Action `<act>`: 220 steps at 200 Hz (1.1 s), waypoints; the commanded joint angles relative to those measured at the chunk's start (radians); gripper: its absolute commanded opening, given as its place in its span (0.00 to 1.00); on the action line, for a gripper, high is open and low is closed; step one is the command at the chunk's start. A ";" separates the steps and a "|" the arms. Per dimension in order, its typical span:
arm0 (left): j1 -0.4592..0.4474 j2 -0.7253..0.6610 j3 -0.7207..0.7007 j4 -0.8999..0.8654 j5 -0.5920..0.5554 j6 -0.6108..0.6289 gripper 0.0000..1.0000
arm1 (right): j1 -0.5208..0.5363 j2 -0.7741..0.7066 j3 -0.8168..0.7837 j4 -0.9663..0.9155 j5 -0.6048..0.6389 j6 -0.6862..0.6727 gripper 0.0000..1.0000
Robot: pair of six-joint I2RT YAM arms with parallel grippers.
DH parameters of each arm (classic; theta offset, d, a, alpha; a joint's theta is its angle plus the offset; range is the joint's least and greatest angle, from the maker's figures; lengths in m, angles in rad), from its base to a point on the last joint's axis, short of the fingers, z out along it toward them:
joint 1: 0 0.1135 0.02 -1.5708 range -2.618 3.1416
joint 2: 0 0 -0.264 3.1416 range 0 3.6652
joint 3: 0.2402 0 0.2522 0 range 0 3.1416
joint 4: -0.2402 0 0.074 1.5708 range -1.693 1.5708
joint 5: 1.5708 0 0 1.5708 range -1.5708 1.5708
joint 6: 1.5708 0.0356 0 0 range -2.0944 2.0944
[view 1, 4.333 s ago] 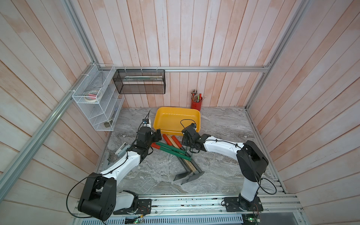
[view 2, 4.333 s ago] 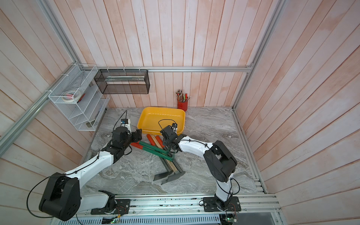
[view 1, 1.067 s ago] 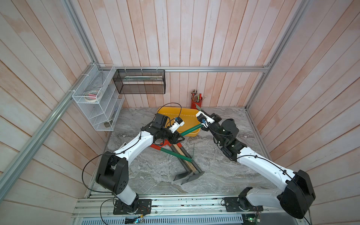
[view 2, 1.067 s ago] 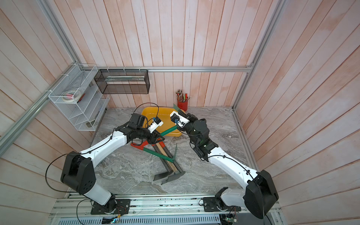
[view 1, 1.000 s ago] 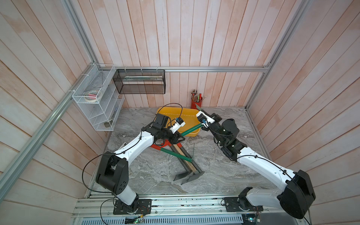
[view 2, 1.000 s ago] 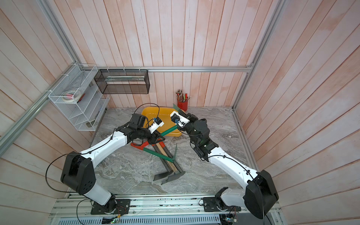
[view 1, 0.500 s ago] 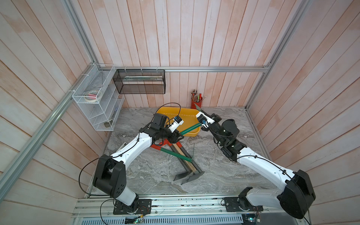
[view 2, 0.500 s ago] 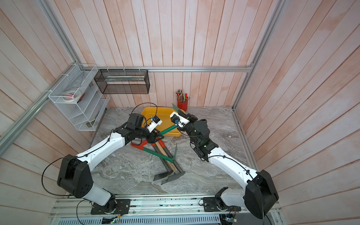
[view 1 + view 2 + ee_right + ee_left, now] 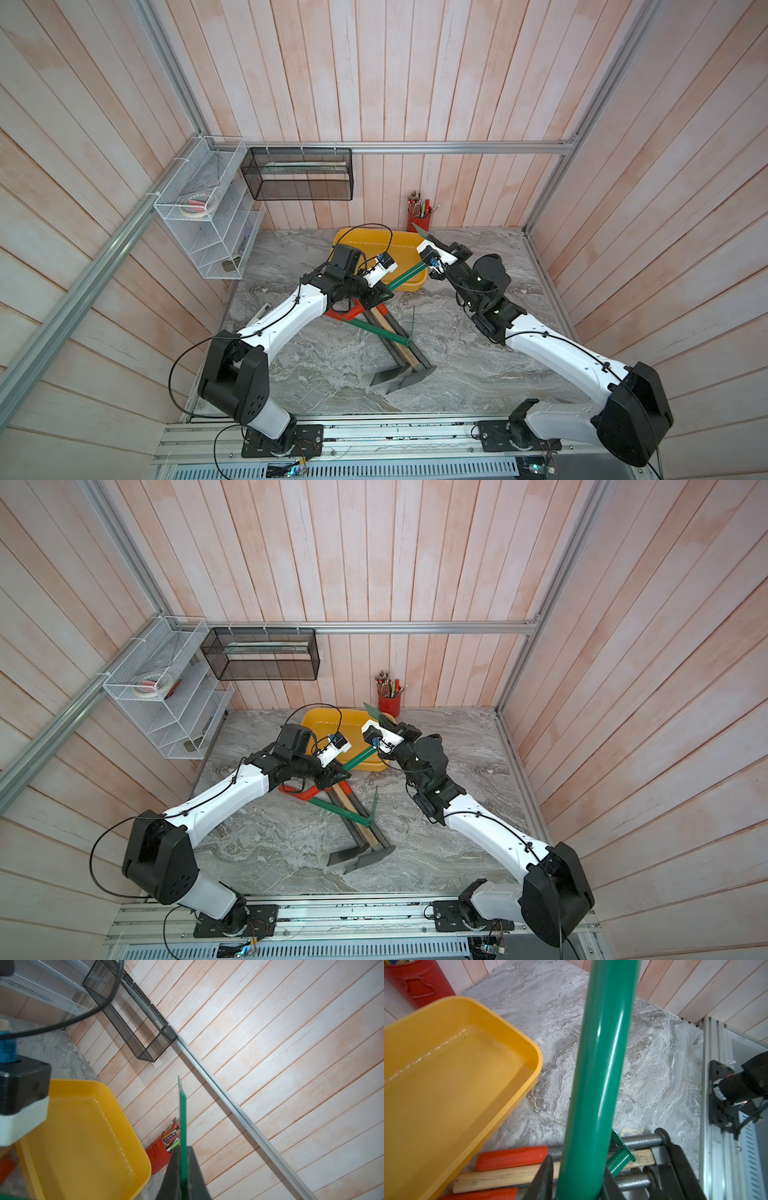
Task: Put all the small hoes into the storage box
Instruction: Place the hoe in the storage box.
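The small hoe (image 9: 405,277) has a green handle and a thin green blade (image 9: 182,1109). It hangs tilted over the front right corner of the yellow storage box (image 9: 374,239), blade end high. My left gripper (image 9: 578,1180) is shut partway along the handle, just in front of the box (image 9: 446,1074). The right gripper (image 9: 184,1167) is shut on the blade, above the box's right end (image 9: 83,1136). Both top views show the handle (image 9: 359,759) spanning from the left gripper (image 9: 338,777) to the right gripper (image 9: 380,723).
A pile of long tools (image 9: 374,328) lies on the marble table below the left gripper; their dark blades (image 9: 401,376) are nearer the front. A red pencil cup (image 9: 419,218) stands behind the box. A black mesh basket (image 9: 297,174) and a white wire rack (image 9: 208,216) hang on the walls.
Since the earliest frames both arms have lifted the hoe off the pile to the box. Over the last second the left arm has shifted slightly; the hoe has stayed put.
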 commanded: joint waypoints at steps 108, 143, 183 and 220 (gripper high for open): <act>-0.092 -0.120 -0.065 0.154 -0.700 -0.042 0.00 | -0.004 0.002 -0.188 0.236 0.102 0.415 0.66; -0.108 -0.120 -0.087 0.163 -0.720 -0.043 0.00 | -0.079 -0.018 -0.140 0.117 0.046 0.514 0.55; -0.109 -0.116 -0.131 0.226 -0.700 -0.069 0.00 | -0.103 -0.032 -0.128 0.080 0.042 0.498 0.59; -0.103 -0.118 -0.145 0.276 -0.711 -0.096 0.12 | -0.113 0.046 -0.044 -0.012 -0.017 0.494 0.65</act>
